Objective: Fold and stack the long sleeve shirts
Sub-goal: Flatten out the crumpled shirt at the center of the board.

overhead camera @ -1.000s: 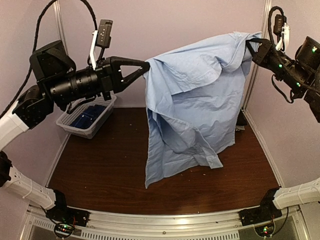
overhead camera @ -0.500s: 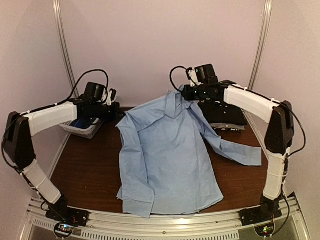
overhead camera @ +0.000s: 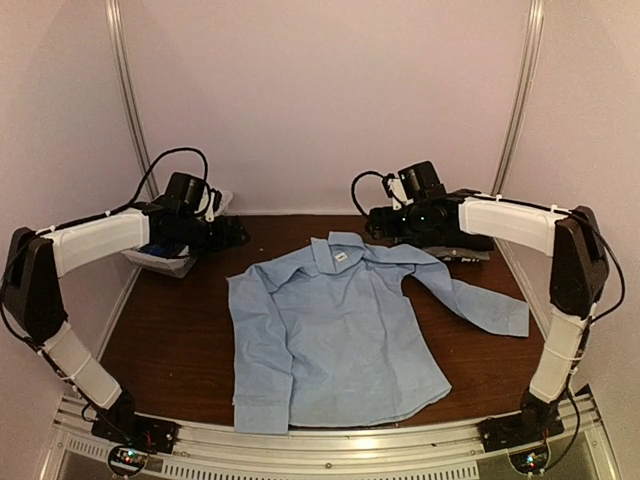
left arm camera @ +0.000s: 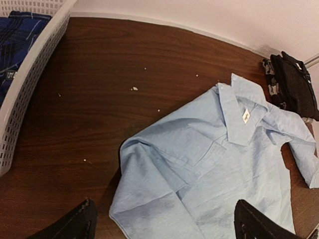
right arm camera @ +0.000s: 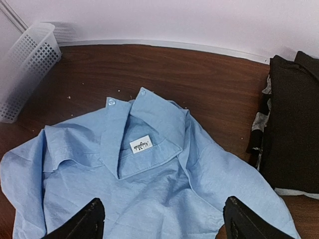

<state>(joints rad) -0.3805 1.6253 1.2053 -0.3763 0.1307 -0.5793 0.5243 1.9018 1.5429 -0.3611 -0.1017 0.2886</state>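
Note:
A light blue long sleeve shirt (overhead camera: pixel 330 335) lies spread flat on the dark wood table, collar toward the far wall, its right sleeve stretched out to the right. My left gripper (overhead camera: pixel 238 232) hovers just beyond its left shoulder, and in the left wrist view this gripper (left arm camera: pixel 167 229) is open over the shirt (left arm camera: pixel 214 164) with nothing between the fingers. My right gripper (overhead camera: pixel 372 222) hangs by the collar. In the right wrist view it (right arm camera: pixel 162 226) is open too, above the shirt (right arm camera: pixel 149 184). A folded pile of black and patterned shirts (right arm camera: pixel 291 129) sits at the far right.
A white mesh basket (overhead camera: pixel 170 262) stands at the far left under my left arm, with a dark blue garment (left arm camera: pixel 15 35) inside. The dark shirt pile (overhead camera: pixel 455 250) lies partly under my right arm. Small crumbs dot the wood near the basket.
A second ago both grippers held the blue shirt up in the air. They lowered it, opened and let go; it now lies flat on the table.

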